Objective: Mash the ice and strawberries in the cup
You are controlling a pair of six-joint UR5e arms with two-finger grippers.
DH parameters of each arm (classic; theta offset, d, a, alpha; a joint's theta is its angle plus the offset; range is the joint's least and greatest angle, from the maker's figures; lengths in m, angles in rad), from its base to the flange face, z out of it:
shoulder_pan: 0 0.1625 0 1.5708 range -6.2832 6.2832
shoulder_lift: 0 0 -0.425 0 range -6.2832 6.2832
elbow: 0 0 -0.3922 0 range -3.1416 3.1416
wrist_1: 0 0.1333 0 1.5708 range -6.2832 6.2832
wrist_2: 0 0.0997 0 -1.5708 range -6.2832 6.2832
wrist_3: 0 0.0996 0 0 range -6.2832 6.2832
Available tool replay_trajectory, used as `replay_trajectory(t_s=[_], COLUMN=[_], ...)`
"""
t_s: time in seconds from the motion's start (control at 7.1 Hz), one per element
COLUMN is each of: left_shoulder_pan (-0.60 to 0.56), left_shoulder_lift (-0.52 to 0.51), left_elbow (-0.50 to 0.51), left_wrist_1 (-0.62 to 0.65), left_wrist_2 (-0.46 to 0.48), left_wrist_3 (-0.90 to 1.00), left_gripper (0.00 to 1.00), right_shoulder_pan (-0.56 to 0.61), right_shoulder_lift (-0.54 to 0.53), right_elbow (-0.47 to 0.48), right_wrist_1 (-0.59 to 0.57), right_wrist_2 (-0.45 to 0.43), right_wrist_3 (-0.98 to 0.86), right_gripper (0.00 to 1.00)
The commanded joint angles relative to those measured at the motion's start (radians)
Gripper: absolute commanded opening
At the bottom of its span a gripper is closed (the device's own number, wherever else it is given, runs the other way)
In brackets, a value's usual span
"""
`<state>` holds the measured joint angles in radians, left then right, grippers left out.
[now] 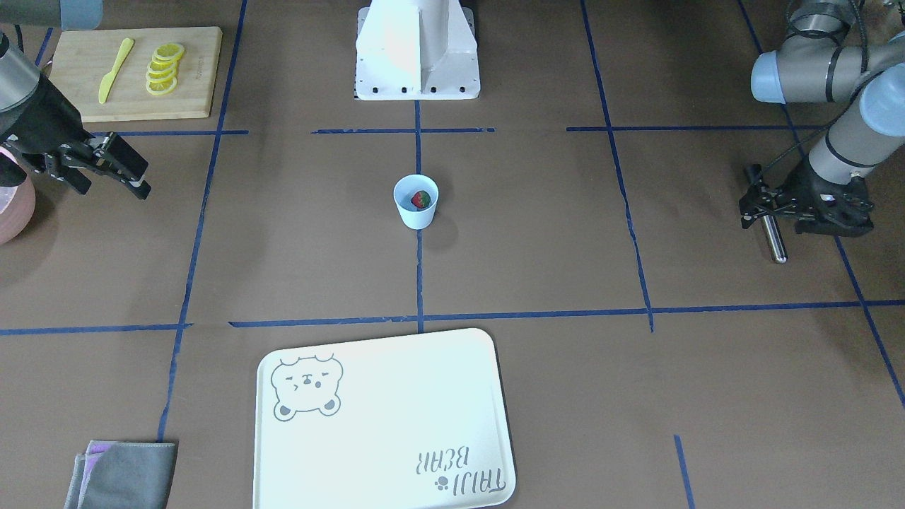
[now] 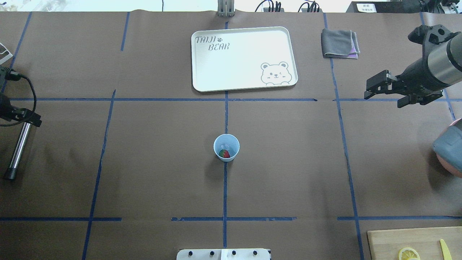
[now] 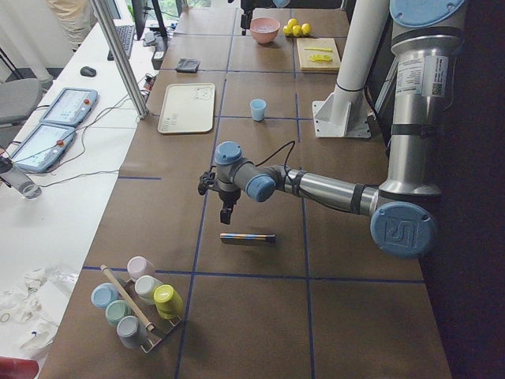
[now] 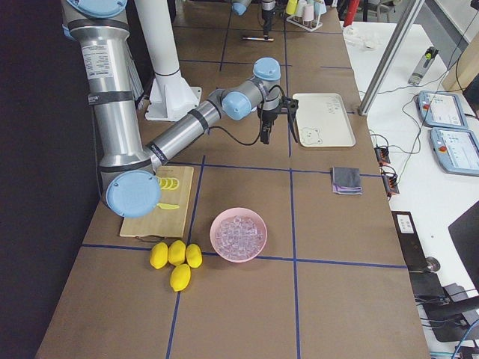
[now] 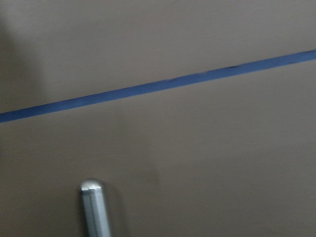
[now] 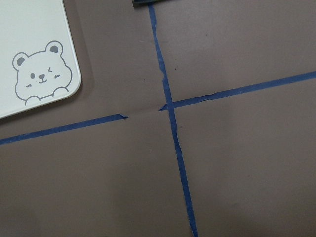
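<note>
Our right gripper [image 2: 383, 96] gapes empty; the left gripper is open and empty too. Off-centre thrusts with the metal rod [image 2: 18, 148] could topple the unheld cup [image 2: 217, 143], centre frame.

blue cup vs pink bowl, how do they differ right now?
Size: the cup is small and tapered; the pink bowl is wider and round.
Contents: the cup holds a strawberry; the pink bowl is full of ice cubes.
Place: the cup stands mid-table; the pink bowl sits toward the end on the robot's right, beside whole lemons.
Both stand upright and open-topped, with neither arm touching them.
</note>
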<state>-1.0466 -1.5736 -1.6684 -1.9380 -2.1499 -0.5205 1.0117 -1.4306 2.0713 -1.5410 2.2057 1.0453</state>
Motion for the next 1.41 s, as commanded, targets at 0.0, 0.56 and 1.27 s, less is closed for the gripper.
replay_trajectory(t_s=[0.0,0.56,1.27], left_shoulder_pan=[-0.021,-0.013,-0.012], left_shoulder_lift=[0.0,-0.002,-0.003], left_elbow=[0.061,0.185,0.19], left_wrist_1=[-0.007,-0.175,-0.199], left_wrist_2=[-0.016,-0.051,-0.061], left_wrist_3=[-0.006,-0.142,-0.19], left_gripper=[0.96,0.96,0.88], right_shoulder_pan=[-0.001,-0.002,-0.002], right_shoulder_lift=[-0.002,-0.001,-0.001], right_elbow=[0.003,0.003,0.0], right_wrist_1=[0.001,0.001,0.001], right_wrist_2=[-0.001,-0.001,0.0], right_wrist_3=[-0.001,0.001,0.001], right_gripper=[1.0,1.0,1.0])
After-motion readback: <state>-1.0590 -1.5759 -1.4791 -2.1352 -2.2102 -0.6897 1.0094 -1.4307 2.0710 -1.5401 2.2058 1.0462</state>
